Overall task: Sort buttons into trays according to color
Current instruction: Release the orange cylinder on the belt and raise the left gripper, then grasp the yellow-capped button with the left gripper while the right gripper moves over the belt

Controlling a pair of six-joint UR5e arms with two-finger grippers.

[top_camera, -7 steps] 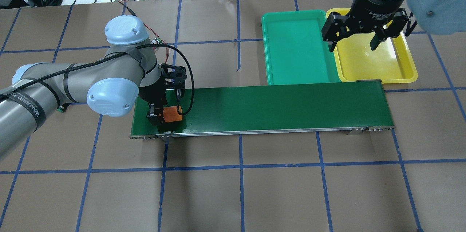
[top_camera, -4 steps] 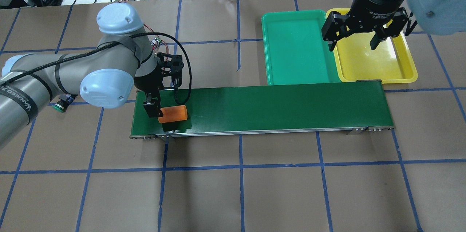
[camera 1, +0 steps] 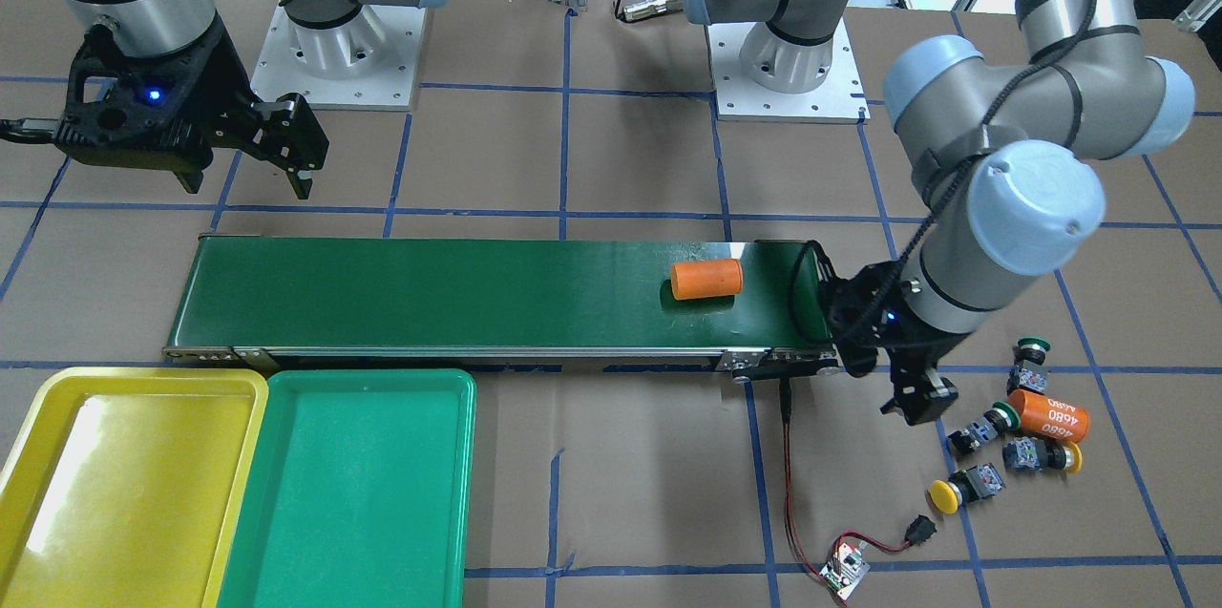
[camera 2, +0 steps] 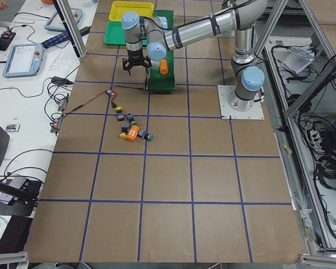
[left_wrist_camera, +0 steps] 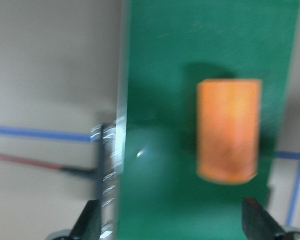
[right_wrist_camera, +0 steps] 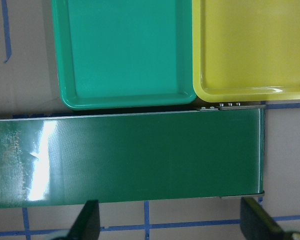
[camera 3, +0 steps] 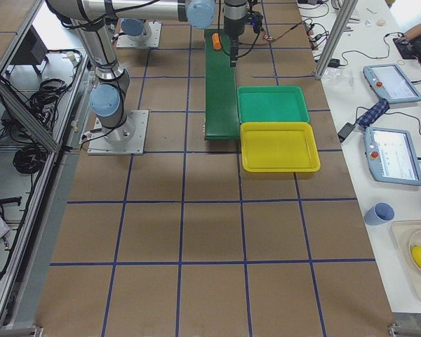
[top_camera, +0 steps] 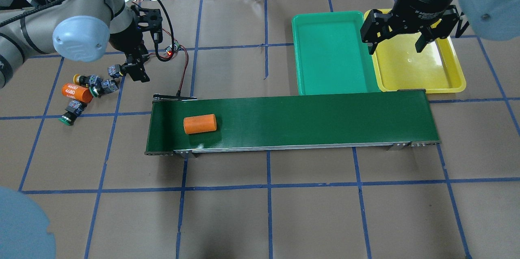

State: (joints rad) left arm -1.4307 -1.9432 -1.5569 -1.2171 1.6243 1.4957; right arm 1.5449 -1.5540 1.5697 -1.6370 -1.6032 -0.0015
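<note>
Buttons [top_camera: 106, 85]: you'll find all four lying on the table [top_camera: 284, 210] in a loose cluster off the left end of the conveyor belt [top_camera: 325, 120], well apart from both trays.
Green caps: one lies on the robot's side of the cluster, roughly level with the belt's middle. The other lies just beyond it, beside the labelled cylinder.
Labelled cylinder [top_camera: 77, 92]: orange, printed 4680, it lies on its side among the buttons, left of the belt.
Plain cylinder [top_camera: 200, 124]: orange, it lies on its side on the belt near the belt's left end, with nothing gripping it.
Yellow caps: one lies just past the labelled cylinder, the other at the cluster's far edge, closest to the belt's left end.
Left claw [left_wrist_camera: 173, 222]: released, fingers spread wide. It hangs off the belt's far left corner, well above the table, clear of the farthest yellow-capped button. They do not touch.
Circuit board [top_camera: 172, 49]: it sits beyond the belt's left end with a red light showing, and its wires run to the belt's far left corner.
Green tray [top_camera: 329, 55]: it sits against the belt's far side, towards the belt's right end.
Yellow tray [top_camera: 422, 72]: it touches the green tray's right side, at the belt's right end.
Right claw [top_camera: 395, 47]: released and holding nothing, it hangs high over the belt, towards its right end.
</note>
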